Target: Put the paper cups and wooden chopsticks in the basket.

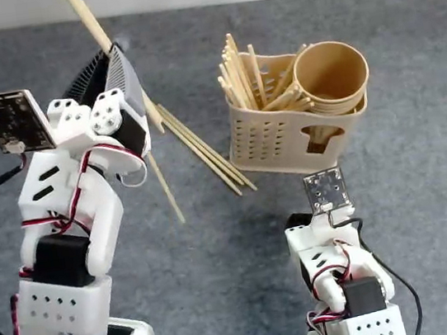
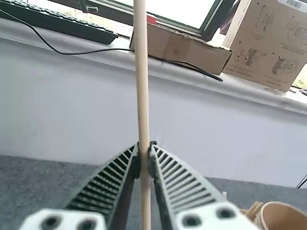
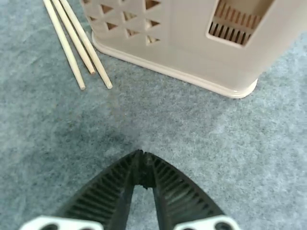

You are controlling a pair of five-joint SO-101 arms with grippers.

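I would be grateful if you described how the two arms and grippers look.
The left arm and right arm have white plastic shells with black motors and red, black and white wires. Each wrist carries a small square circuit board. The left gripper and right gripper have black, ribbed, tapering fingers.

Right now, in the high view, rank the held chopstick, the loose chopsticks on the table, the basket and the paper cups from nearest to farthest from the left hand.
1. held chopstick, clamped in the left hand itself.
2. loose chopsticks, lying flat just beyond the hand.
3. basket, past those chopsticks.
4. paper cups, stacked in the basket's far end.
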